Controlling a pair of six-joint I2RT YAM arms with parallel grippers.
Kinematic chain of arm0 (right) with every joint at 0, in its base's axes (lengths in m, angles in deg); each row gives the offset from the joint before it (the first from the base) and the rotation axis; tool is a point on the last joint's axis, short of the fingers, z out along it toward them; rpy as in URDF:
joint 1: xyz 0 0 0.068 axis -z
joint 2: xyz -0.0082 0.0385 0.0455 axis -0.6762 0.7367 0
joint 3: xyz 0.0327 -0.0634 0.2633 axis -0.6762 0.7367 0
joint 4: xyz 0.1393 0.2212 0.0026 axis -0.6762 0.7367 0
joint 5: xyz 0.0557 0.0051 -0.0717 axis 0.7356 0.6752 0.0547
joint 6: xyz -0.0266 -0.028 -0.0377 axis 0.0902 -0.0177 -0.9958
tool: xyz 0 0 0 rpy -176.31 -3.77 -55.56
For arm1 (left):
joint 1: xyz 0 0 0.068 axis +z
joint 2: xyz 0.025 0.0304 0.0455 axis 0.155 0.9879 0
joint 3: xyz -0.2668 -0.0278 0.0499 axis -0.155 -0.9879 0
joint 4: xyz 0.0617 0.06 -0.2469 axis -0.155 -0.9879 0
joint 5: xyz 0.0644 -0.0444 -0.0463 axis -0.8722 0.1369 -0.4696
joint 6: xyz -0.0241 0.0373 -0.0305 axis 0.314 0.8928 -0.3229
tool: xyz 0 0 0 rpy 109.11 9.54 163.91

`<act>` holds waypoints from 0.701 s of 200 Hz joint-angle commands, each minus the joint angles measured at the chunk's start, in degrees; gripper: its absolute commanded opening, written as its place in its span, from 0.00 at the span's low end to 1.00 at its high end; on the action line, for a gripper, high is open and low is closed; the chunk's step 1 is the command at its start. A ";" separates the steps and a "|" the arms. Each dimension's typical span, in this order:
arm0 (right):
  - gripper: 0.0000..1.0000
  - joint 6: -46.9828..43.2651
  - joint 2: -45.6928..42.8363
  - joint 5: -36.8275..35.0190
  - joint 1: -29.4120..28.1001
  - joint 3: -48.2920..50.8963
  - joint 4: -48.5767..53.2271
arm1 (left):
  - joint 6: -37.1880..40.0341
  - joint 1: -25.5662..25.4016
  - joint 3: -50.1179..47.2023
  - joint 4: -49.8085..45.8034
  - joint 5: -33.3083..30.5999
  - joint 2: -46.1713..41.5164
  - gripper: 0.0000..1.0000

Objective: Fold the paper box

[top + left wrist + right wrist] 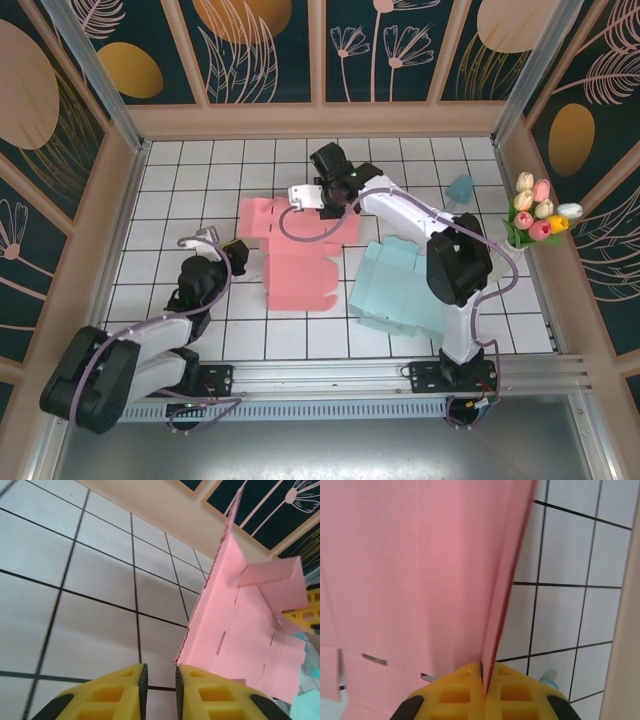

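Left gripper sits at the left edge of the pink box, roughly midway along it. On its wrist cam the gripper has its jaws a narrow slit apart with nothing between them. The box's near left corner lies just past the right finger. Looks like no contact, but I can't be sure.

The box is a mostly flat blank, with its long axis running away from the arm bases. Its far end is lifted. The left wrist cam shows a panel standing up there with a side tab turned in.

Right gripper is at the box's far edge, clamped on that raised panel. On its wrist cam the pink sheet runs straight into the seam of the gripper.

What the next move turns on, my read:
- The box lies ahead and to the right of the left gripper.
- Its left long edge is the closest part, so the left arm is the nearer one for that side wall.
- The right arm is tied up holding the far end.
- The left jaws look wide enough to take a wall as they stand.

Teal box is just off the pink box's right side, with a small gap between them. Tulips are well right of it.

Hard to see:
- The right arm covers the pink box's far right corner from above.
- The right wrist cam is too close to show which flap is pinched.
- The crease lines are faint.
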 commanded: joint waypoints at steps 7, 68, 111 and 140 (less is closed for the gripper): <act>0.00 -5.98 -5.44 -5.84 -2.44 6.19 -7.56 | 3.48 0.03 -1.66 -0.05 -5.91 -5.50 0.26; 0.00 -7.05 -11.65 -7.59 -5.23 13.62 -17.65 | 3.79 0.03 -4.96 -1.08 -9.59 -9.61 0.32; 0.00 -9.65 -14.39 -8.23 -7.05 20.62 -26.83 | 5.09 0.04 -4.70 1.00 -6.68 -8.46 0.36; 0.00 -11.43 -16.43 -10.14 -7.97 28.60 -39.01 | 5.50 0.03 -5.64 1.82 -6.54 -9.23 0.37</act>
